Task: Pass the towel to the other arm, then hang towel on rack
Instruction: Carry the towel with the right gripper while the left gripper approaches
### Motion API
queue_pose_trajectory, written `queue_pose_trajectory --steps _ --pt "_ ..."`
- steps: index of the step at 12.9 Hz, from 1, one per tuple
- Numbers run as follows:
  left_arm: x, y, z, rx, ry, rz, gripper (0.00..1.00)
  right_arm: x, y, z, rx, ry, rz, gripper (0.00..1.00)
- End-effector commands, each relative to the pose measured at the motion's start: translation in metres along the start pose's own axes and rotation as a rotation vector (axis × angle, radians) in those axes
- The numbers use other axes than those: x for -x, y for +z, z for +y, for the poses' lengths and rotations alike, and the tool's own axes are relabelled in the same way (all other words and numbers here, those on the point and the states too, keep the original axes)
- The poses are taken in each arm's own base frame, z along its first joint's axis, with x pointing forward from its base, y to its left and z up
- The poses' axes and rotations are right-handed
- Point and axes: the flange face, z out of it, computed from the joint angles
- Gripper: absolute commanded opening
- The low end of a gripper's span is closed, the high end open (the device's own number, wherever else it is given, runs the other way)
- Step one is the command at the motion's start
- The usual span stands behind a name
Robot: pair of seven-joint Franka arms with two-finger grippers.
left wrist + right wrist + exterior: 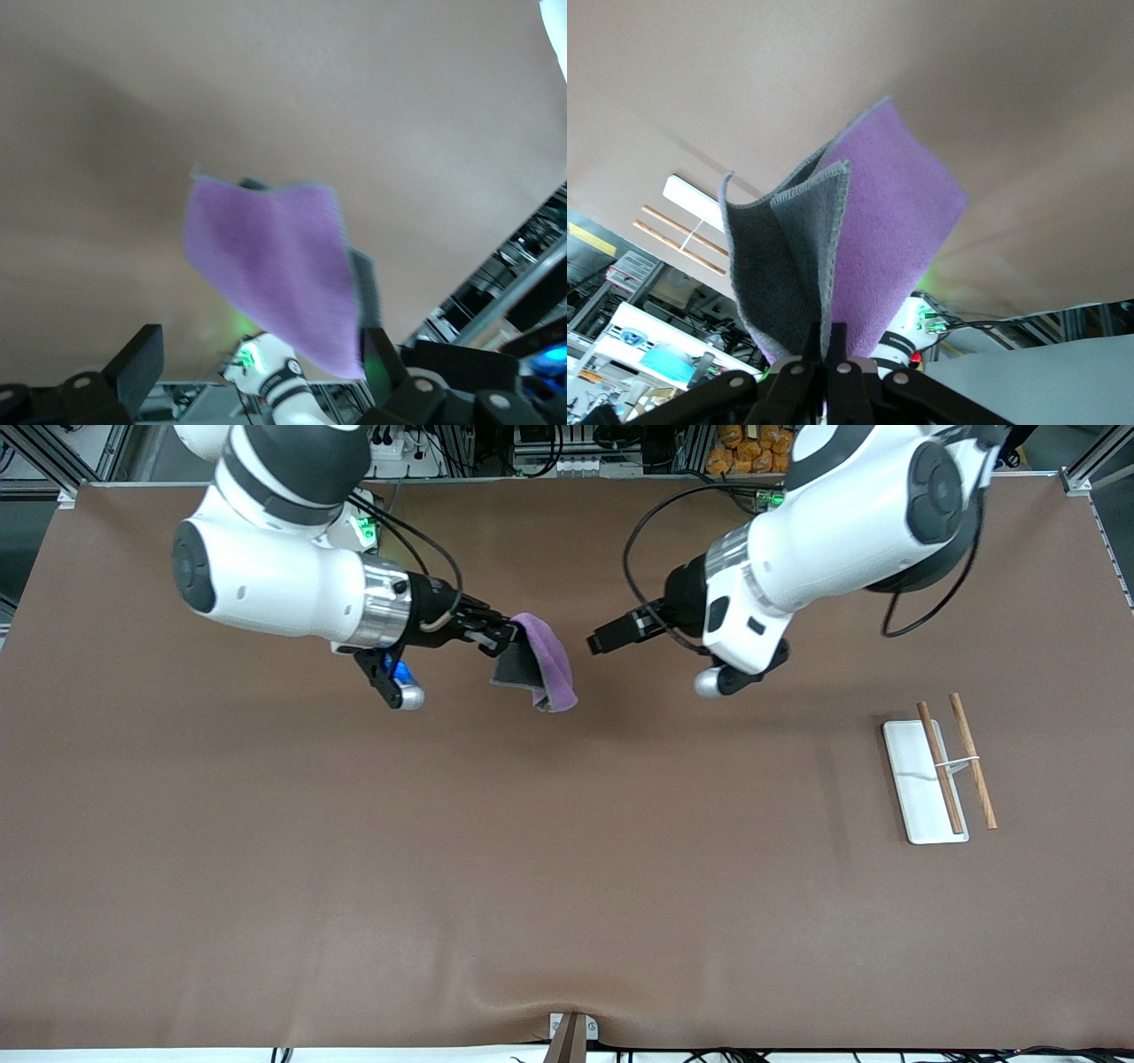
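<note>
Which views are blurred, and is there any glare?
Front view: sharp, evenly lit, with no glare on the table. Left wrist view: the towel is smeared and soft. Right wrist view: the towel is crisp, the rack soft.

Purple towel (542, 662), grey underside, hangs folded above table; rack (937, 776) toward left arm's end, 2 wooden rods.

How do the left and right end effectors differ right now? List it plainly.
The right end effector is shut on the towel; the left end effector is open and holds nothing.
The right one has the cloth hanging from it; the left one's fingers stand apart, facing that cloth without touching it.
Both hang over the table, pointing toward each other.
</note>
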Motion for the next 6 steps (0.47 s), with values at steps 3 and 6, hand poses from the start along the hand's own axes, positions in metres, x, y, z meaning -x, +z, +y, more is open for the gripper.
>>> queue_pose_trajectory --steps 3,6 --pt "-0.002 0.035 0.019 0.042 -0.023 -0.034 1.00 0.014 0.015 -0.013 -0.028 0.029 -0.013 0.00" --pt "-0.006 0.056 0.026 0.081 -0.087 -0.049 1.00 0.027 0.023 -0.016 -0.018 0.027 -0.016 0.00"
